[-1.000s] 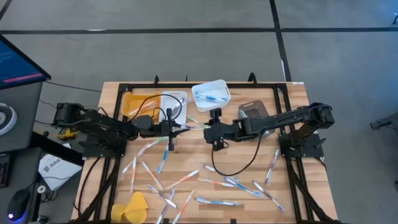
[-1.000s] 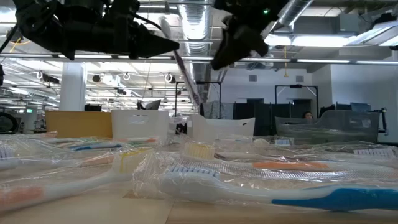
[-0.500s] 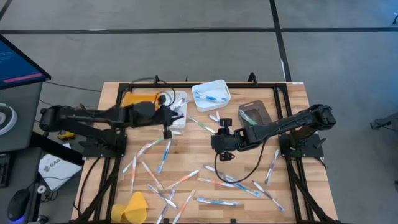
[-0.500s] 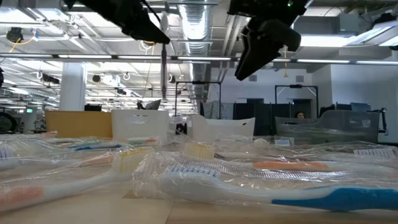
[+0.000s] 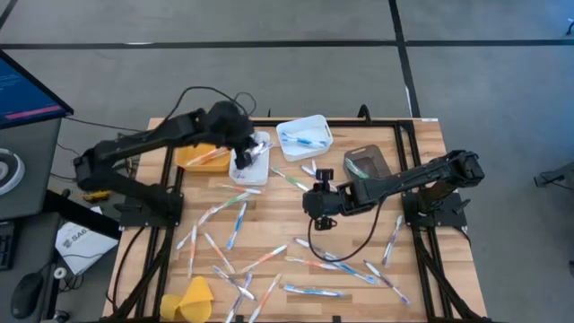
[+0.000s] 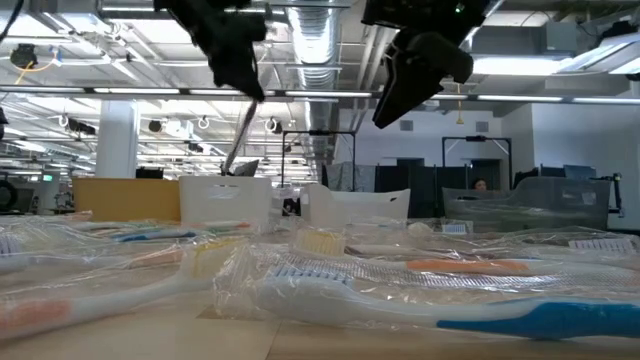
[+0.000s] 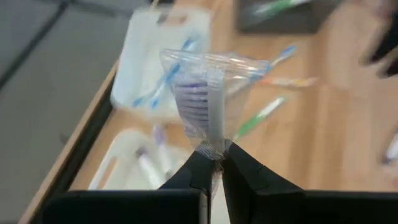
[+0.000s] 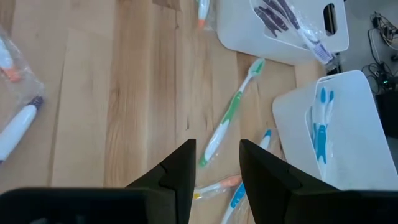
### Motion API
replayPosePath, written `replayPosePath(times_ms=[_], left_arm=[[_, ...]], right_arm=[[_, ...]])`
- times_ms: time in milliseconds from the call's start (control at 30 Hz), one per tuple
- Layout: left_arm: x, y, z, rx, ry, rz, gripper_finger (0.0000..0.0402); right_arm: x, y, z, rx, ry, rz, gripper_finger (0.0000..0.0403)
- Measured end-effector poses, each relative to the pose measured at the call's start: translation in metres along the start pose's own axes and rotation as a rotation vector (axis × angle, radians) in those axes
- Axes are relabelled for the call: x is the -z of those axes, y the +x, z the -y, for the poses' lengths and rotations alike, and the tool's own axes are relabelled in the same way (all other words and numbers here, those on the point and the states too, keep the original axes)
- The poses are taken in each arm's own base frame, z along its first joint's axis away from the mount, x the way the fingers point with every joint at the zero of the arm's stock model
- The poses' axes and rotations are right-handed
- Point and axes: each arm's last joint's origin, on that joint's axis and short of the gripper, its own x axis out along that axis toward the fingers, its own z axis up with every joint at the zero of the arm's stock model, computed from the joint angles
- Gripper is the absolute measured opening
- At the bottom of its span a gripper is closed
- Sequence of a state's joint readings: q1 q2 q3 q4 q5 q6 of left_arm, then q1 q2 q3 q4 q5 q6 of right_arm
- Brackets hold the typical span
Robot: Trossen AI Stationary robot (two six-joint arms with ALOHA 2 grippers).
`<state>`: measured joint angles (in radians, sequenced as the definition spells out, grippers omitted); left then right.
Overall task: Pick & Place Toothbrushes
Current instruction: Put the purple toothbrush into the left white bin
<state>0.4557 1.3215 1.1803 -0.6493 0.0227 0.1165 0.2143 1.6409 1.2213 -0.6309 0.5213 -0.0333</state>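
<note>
Several wrapped toothbrushes [image 5: 269, 260] lie scattered flat on the wooden table; one with a blue handle [image 6: 520, 318] lies nearest in the low view. My left gripper [image 5: 240, 160] hangs over the white bin [image 5: 256, 145] at the far side and is shut on a wrapped toothbrush [image 7: 200, 102] with purple bristles. My right gripper [image 5: 317, 201] hovers open above mid-table, a green toothbrush [image 8: 227, 121] on the wood ahead of its fingers [image 8: 216, 163]. It touches nothing. My left gripper [image 7: 214, 155] pinches the wrapped toothbrush between its two fingertips just behind the bristle head [image 7: 211, 146], through the clear wrapper. The fingers come from above, pointing down. The toothbrush [image 6: 238, 140] is lifted clear and hangs slanted below the gripper, over the white bin.
Along the far edge stand an orange bin [image 5: 195, 154], a second white bin [image 5: 305, 135] holding blue toothbrushes, and a brown bin [image 5: 366, 163]. A yellow cloth-like lump [image 5: 190, 301] sits at the near left corner. Bare wood shows between my grippers.
My left gripper has swung from mid-table toward the far edge and now stands over the white bin, carrying the toothbrush, which tipped from slanted through upright to slanted the other way. My right gripper shifted a little toward the near and right edges, then held still.
</note>
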Motion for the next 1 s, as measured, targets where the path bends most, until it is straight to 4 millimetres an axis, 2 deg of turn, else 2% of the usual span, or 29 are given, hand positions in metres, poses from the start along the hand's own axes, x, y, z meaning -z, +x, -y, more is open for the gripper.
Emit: replayPosePath(times_ms=[167, 400, 600, 1000], left_arm=[[0.009, 0.033, -0.028, 0.058, -0.090, -0.100, 0.0010], [0.020, 0.060, -0.042, 0.114, -0.173, -0.185, 0.0010], [0.025, 0.070, -0.046, 0.112, -0.217, -0.230, 0.0010], [0.029, 0.069, -0.045, 0.115, -0.247, -0.280, 0.0011]], right_arm=[[0.000, 0.000, 0.000, 0.000, 0.002, 0.003, 0.0117], [0.000, 0.000, 0.000, -0.001, 0.002, 0.003, 0.0117], [0.000, 0.000, 0.000, -0.001, 0.002, 0.003, 0.0117], [0.000, 0.000, 0.000, -0.001, 0.002, 0.003, 0.0117]])
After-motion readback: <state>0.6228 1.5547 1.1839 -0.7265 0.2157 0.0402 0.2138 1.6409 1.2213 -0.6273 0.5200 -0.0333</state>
